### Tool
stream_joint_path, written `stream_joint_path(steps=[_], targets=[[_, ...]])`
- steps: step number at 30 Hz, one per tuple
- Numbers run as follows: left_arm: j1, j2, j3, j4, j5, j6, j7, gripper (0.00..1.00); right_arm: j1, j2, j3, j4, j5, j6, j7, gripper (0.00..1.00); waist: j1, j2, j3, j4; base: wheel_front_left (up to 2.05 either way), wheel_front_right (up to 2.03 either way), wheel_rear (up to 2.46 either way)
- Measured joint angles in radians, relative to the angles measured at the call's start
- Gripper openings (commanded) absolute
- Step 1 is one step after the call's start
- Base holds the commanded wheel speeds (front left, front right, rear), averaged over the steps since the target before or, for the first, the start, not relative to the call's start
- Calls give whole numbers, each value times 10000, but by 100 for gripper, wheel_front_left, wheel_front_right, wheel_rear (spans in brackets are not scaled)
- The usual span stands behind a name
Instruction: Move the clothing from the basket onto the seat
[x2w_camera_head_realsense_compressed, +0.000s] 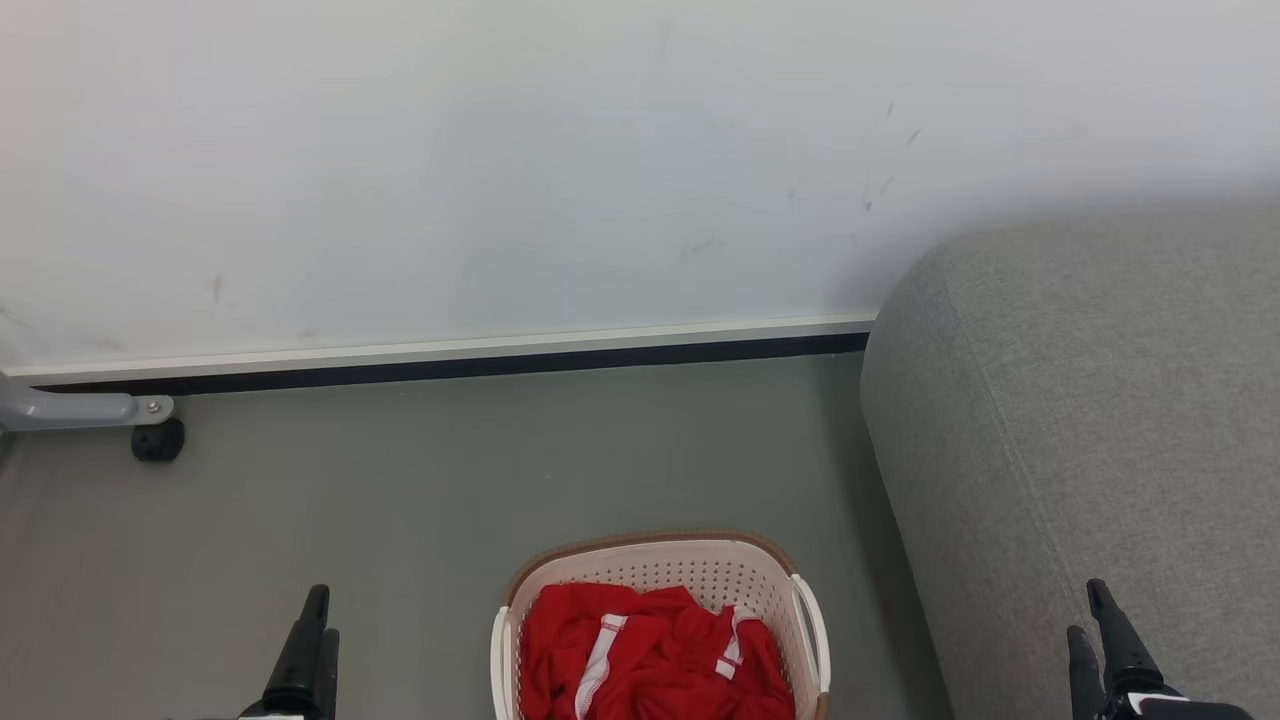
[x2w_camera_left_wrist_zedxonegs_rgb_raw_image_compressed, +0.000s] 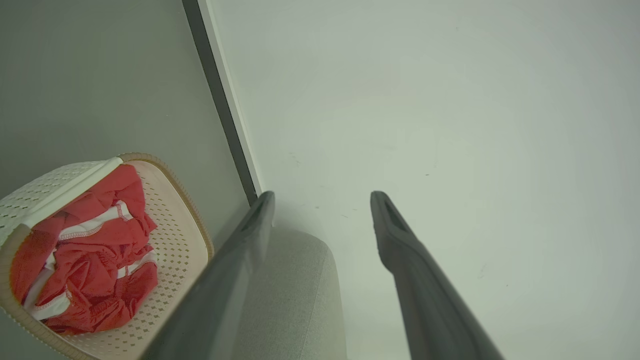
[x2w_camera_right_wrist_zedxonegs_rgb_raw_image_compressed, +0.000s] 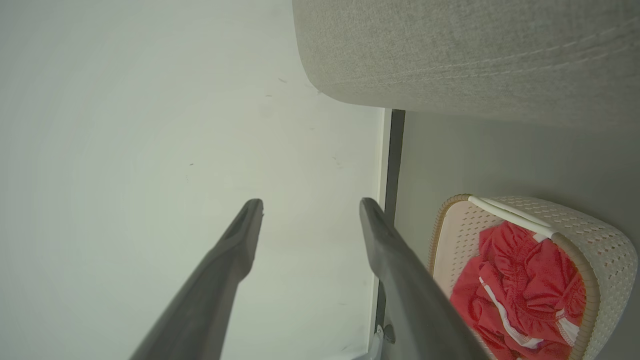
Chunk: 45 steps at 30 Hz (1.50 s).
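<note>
from the head camera i see the basket (x2w_camera_head_realsense_compressed: 650, 541) on the floor (x2w_camera_head_realsense_compressed: 400, 480) at the bottom middle, its near half cut off by the frame edge. the clothing (x2w_camera_head_realsense_compressed: 650, 660) lies crumpled inside it, red with white trim, below the brown rim. the seat (x2w_camera_head_realsense_compressed: 1080, 400) fills the right side; a strip of floor keeps the basket apart from its rounded flank.

the left gripper (x2w_camera_head_realsense_compressed: 322, 615) hangs over bare floor left of the basket, and the right gripper (x2w_camera_head_realsense_compressed: 1087, 612) sits in front of the seat's grey fabric. from this angle each pair of fingers overlaps and the gap is hard to read. the wrist cameras settle it: on both arms the fingers are spread wide with nothing between them, pointing at the wall.

the left wrist camera also looks into the basket's perforated side and down on the heap, with the seat's rounded corner between the fingers. the right wrist camera has the seat's edge across the top and the basket at lower right, one white handle across its rim.

the floor is plain grey-green. the wall (x2w_camera_head_realsense_compressed: 500, 150) is pale with a few small dark scuffs, and along its foot runs a white skirting strip (x2w_camera_head_realsense_compressed: 450, 350) over a dark line.

at the far left of the head view a grey metal leg (x2w_camera_head_realsense_compressed: 80, 410) ends at a black caster (x2w_camera_head_realsense_compressed: 158, 440), well apart from the basket. nothing lies between basket and seat.
</note>
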Motion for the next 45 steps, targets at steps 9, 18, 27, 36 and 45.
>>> stream_joint_path(steps=[9, 18, 27, 36, 45], targets=[[13, 2, -215, -161, 274, 12, -280, 100, 41, -4, 201, -111, -299, -15, -265, 100, 0, 0, -99, 7, 0, 0, 0], [46, 8, -334, -460, 1085, 255, -562, 100, 105, -8, 374, -351, -1275, -364, -560, 100, 0, 0, -174, 12, 0, 0, 0], [48, 27, -487, -825, 2510, 533, -882, 100, 114, -27, 767, -706, -2713, -621, -855, 100, 0, 0, -240, 10, 0, 0, 0], [63, 245, -851, -1137, 4144, 786, -1154, 100, 173, -259, 1271, -1003, -4228, -807, -1143, 100, 0, 0, -303, 16, 0, 0, 0], [123, 533, -1191, -1346, 5735, 980, -1417, 100, 212, -479, 1732, -1206, -5588, -982, -1400, 100, 0, 0, -377, 14, 0, 0, 0]])
